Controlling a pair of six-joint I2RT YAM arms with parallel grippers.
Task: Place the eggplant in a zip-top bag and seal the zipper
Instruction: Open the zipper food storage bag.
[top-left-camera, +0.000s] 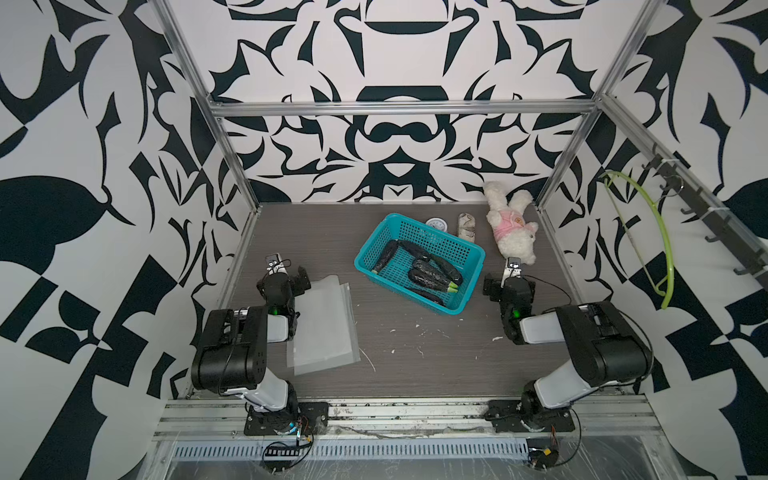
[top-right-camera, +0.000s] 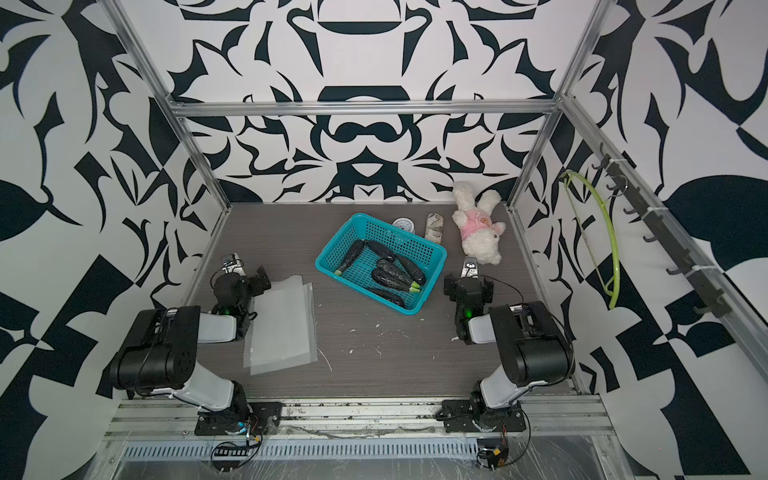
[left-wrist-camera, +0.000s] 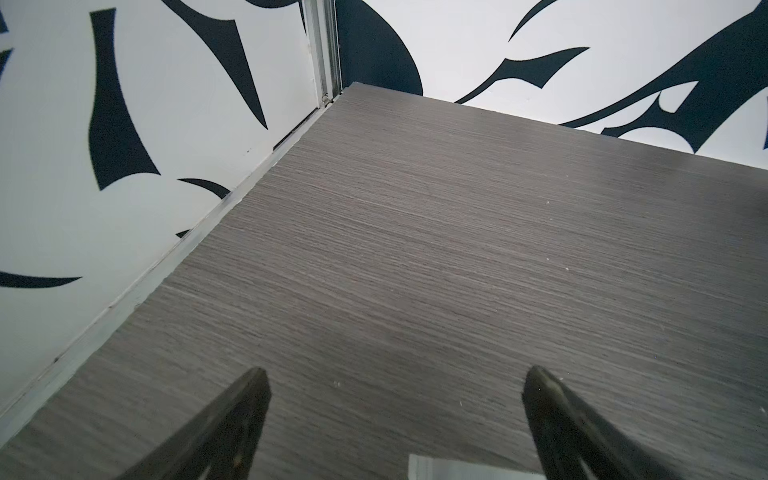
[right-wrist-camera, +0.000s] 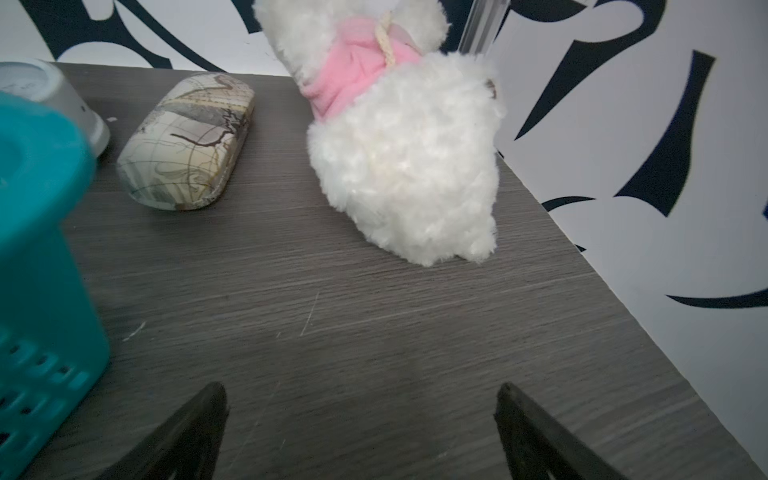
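Note:
Several dark eggplants (top-left-camera: 424, 276) (top-right-camera: 390, 277) lie in a teal plastic basket (top-left-camera: 472, 282) (top-right-camera: 336, 240) at the table's middle back in both top views. A flat stack of clear zip-top bags (top-left-camera: 324, 324) (top-right-camera: 282, 324) lies on the left side. One bag corner (left-wrist-camera: 457, 467) shows in the left wrist view. My left gripper (left-wrist-camera: 395, 378) is open over bare table, just left of the bags' far end. Open as well, my right gripper (right-wrist-camera: 361, 392) hovers over bare table right of the basket (right-wrist-camera: 41, 249). Neither holds anything.
A white plush rabbit in pink (top-left-camera: 513, 232) (right-wrist-camera: 403, 158), a map-print glasses case (top-left-camera: 467, 226) (right-wrist-camera: 187, 141) and a small round white container (top-left-camera: 436, 224) (right-wrist-camera: 54, 91) sit behind the basket. A green hanger (top-left-camera: 648, 232) hangs on the right wall rail. Patterned walls enclose three sides.

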